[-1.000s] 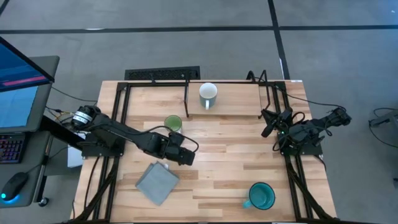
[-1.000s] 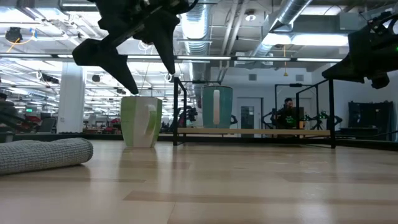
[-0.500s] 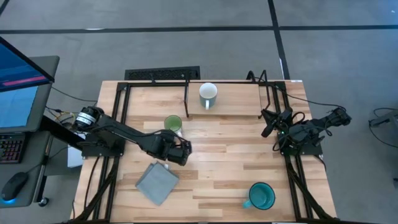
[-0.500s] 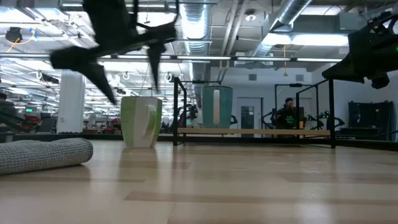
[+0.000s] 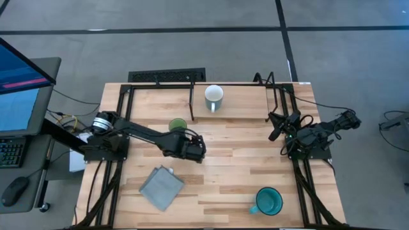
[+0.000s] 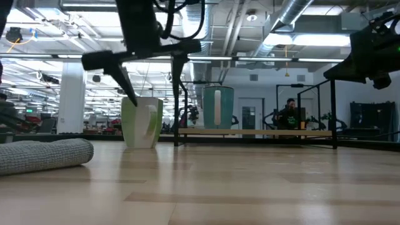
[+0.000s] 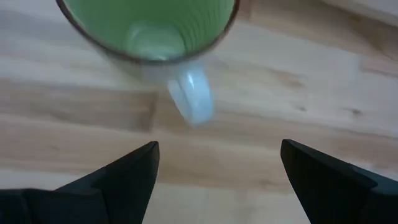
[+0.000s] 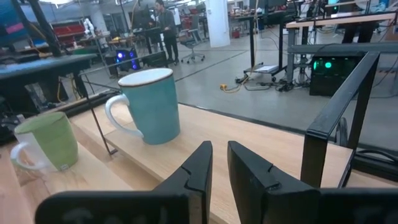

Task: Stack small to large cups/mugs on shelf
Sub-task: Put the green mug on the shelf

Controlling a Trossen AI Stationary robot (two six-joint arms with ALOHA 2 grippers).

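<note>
A light green mug (image 5: 177,124) stands upright on the tabletop left of centre; it also shows in the low view (image 6: 142,122). My left gripper (image 5: 193,148) hovers open just near-right of it, above the table; in the left wrist view the fingers (image 7: 217,168) stand apart below the mug's white handle (image 7: 191,102). A mug with a white inside (image 5: 214,97) and pale blue outside (image 8: 152,106) stands on the shelf (image 6: 250,132). A teal mug (image 5: 267,201) stands at the near right. My right gripper (image 5: 276,128) waits slightly open at the right.
A folded grey cloth (image 5: 161,186) lies near the front left, also in the low view (image 6: 44,155). Black shelf legs (image 5: 192,99) stand beside the mugs at the far side. Bare tabletop (image 5: 236,166) lies between the arms.
My left gripper has swung a little toward the table's far edge, ending beside the green mug's handle side, still open and above the table. The mugs have not moved.
</note>
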